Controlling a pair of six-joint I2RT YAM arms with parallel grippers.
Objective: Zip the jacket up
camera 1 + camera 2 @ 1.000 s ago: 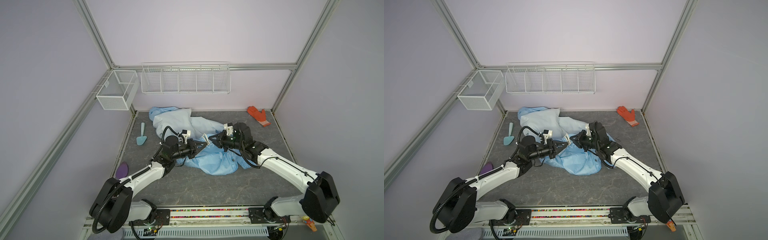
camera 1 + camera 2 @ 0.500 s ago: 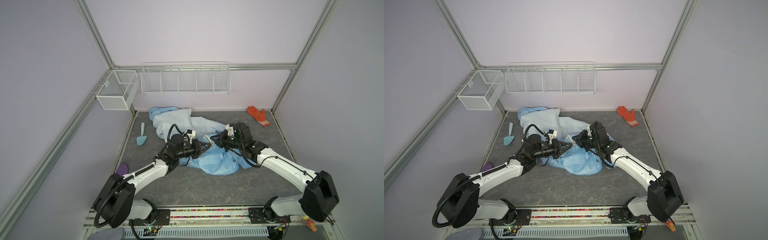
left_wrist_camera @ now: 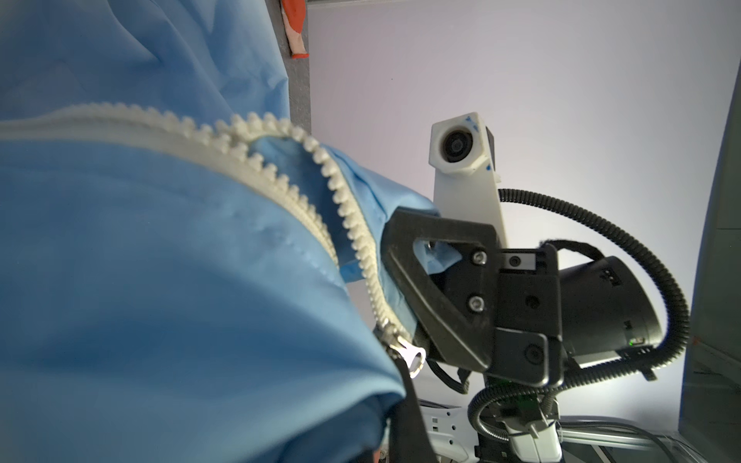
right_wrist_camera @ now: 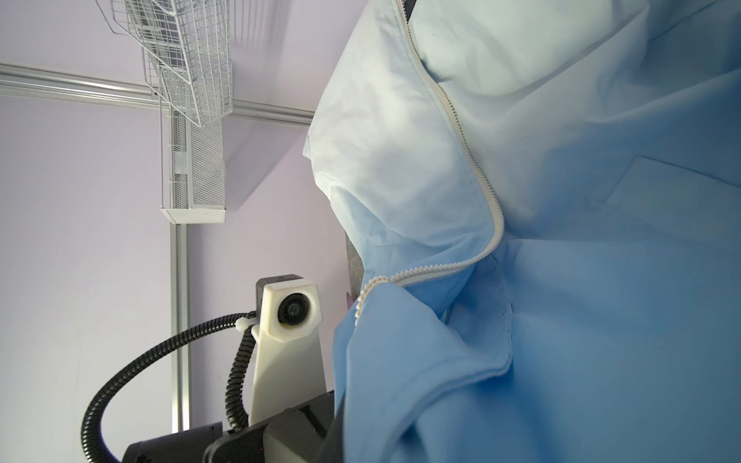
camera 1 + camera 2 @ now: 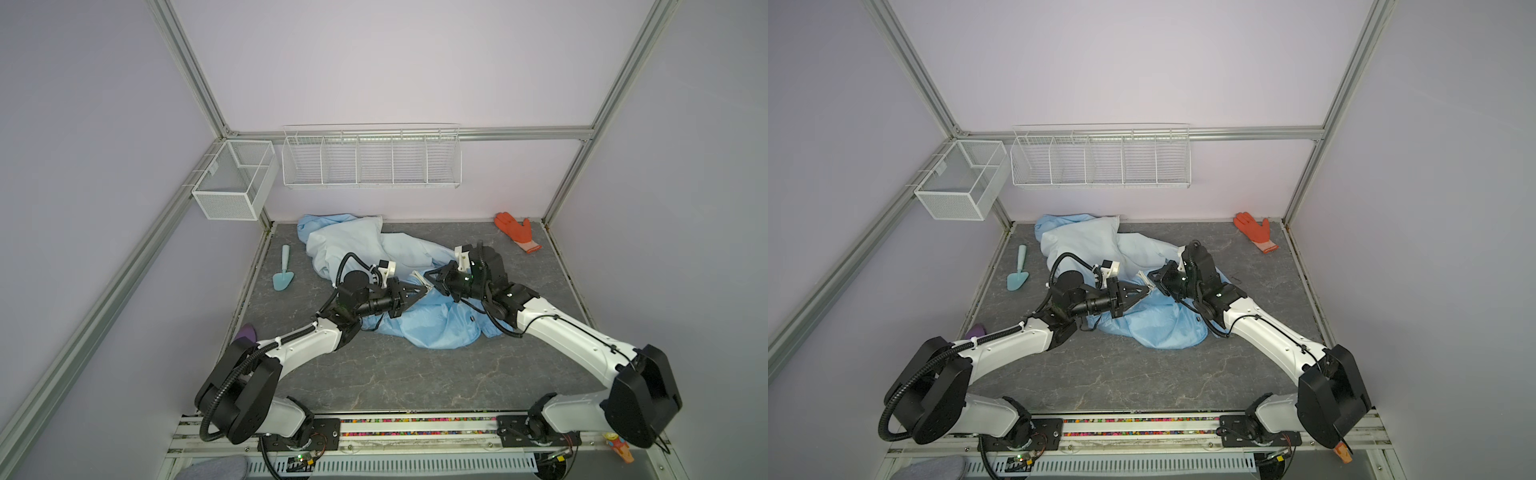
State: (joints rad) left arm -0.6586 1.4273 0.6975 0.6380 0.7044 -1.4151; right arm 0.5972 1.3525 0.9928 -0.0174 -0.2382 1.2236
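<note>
Left wrist view, right claw (image 3: 395, 256) clamping jacket (image 3: 160, 260), left claw (image 3: 401, 366) seemingly pinching zipper (image 3: 349, 224)

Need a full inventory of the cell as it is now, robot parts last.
jacket: 1, light blue fading to whitish, crumpled mid-table; white zipper partly open
glove: 1, orange, far right corner
trowel: 1, teal, left of jacket
purple object: 1, left table edge, partly hidden
mesh basket: 1, white, left frame rail
wire rack: 1, white, five compartments, back wall
table: 1, dark grey marbled
left gripper: 1, black, shut on jacket at zipper pull
right gripper: 1, black, shut on jacket fabric beside zipper
</note>
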